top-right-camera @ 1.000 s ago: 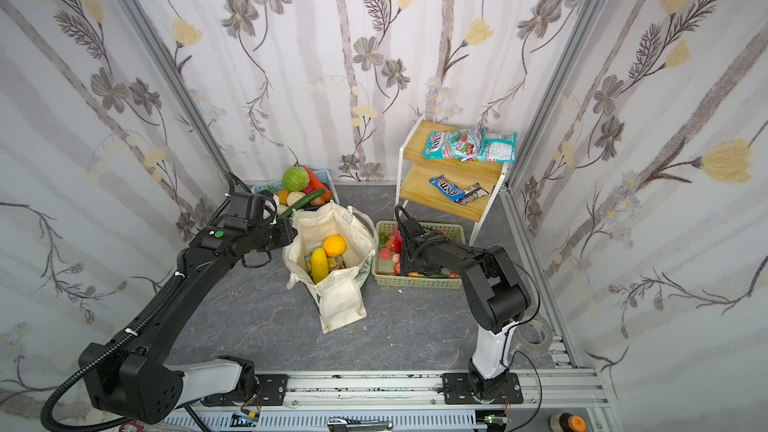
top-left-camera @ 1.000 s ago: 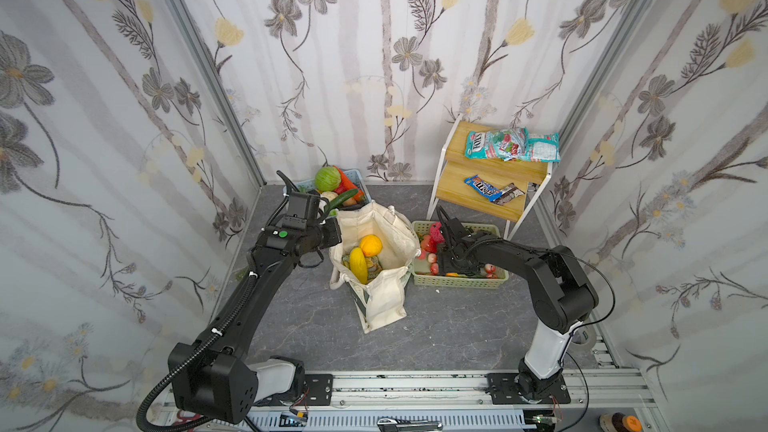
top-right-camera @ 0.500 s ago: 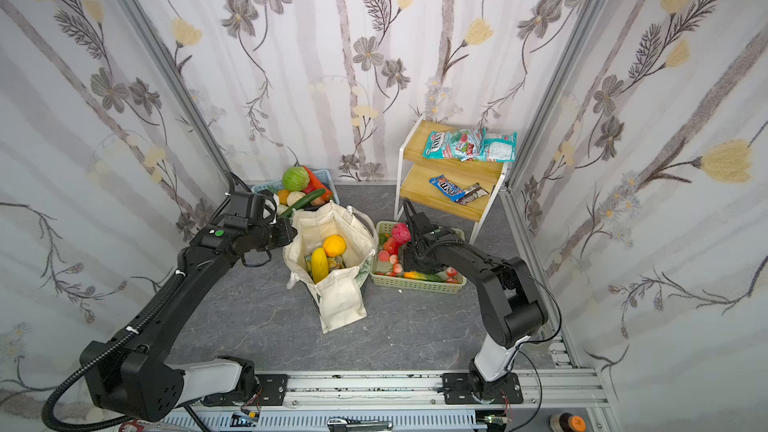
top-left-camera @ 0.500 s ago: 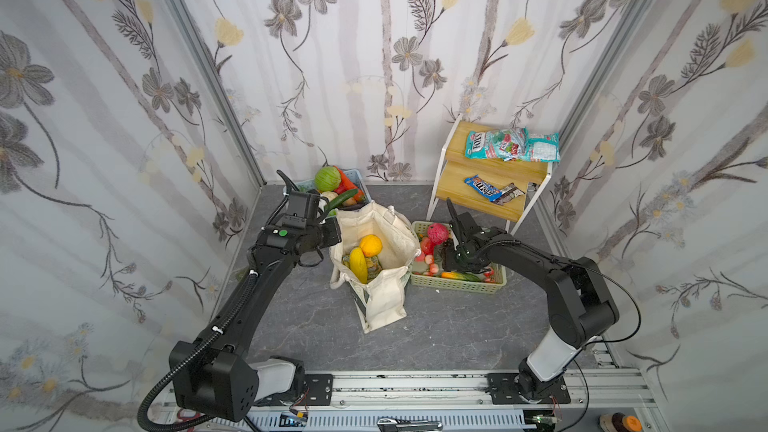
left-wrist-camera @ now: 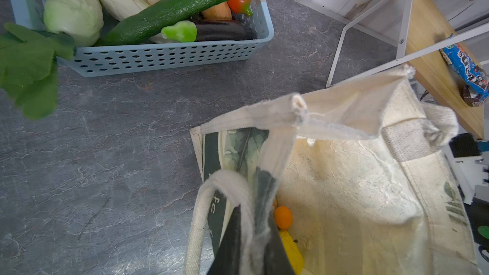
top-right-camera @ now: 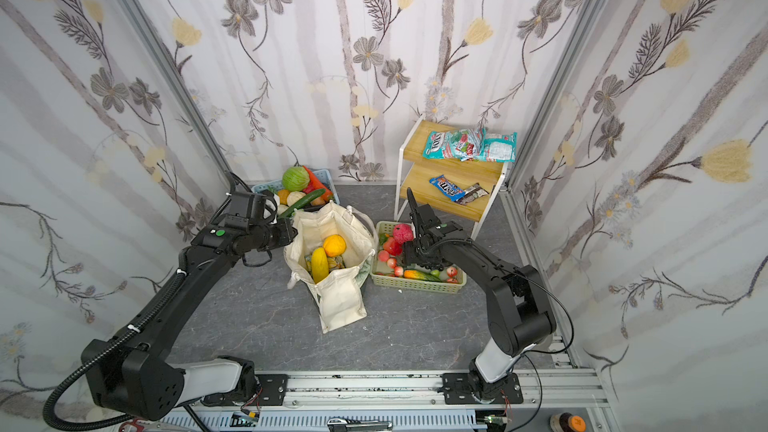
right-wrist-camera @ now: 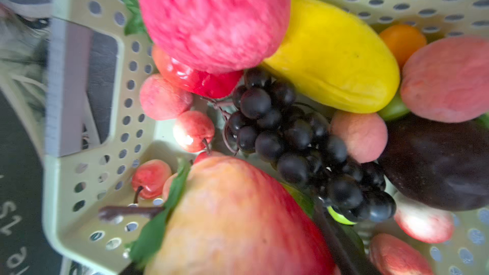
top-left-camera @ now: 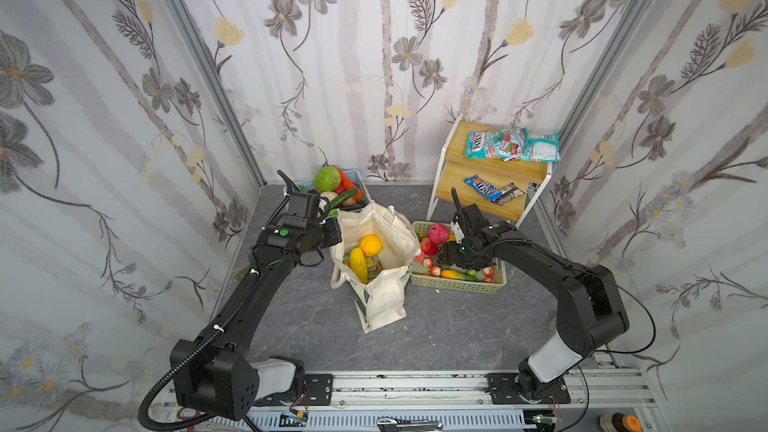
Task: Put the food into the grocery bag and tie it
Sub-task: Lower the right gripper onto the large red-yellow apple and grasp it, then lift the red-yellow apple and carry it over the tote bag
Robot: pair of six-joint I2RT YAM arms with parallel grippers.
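The cream grocery bag (top-left-camera: 384,301) stands open mid-floor in both top views. Inside lie a round orange (top-left-camera: 370,244), a yellow oblong fruit (top-left-camera: 358,264) and a green-and-yellow packet (top-right-camera: 332,263). My left gripper (left-wrist-camera: 254,223) is shut on the bag's left rim fabric, beside a loop handle (left-wrist-camera: 201,220), and holds that side up (top-left-camera: 332,234). My right gripper (top-left-camera: 446,257) is down in the pale green basket (top-left-camera: 457,286). Its jaws close round a big red-and-yellow apple (right-wrist-camera: 232,220). One dark finger (right-wrist-camera: 338,239) presses the apple's side.
A blue basket (left-wrist-camera: 158,56) of vegetables sits behind the bag. Grapes (right-wrist-camera: 291,133), a pink fruit (right-wrist-camera: 211,17) and a yellow fruit (right-wrist-camera: 330,56) crowd the apple. The wooden shelf (top-left-camera: 469,172) at back right holds teal packets (top-left-camera: 511,145) and a blue packet (top-left-camera: 482,187).
My right gripper moved up in the green basket, and its jaws narrowed round the apple. The left arm and the bag stayed put.
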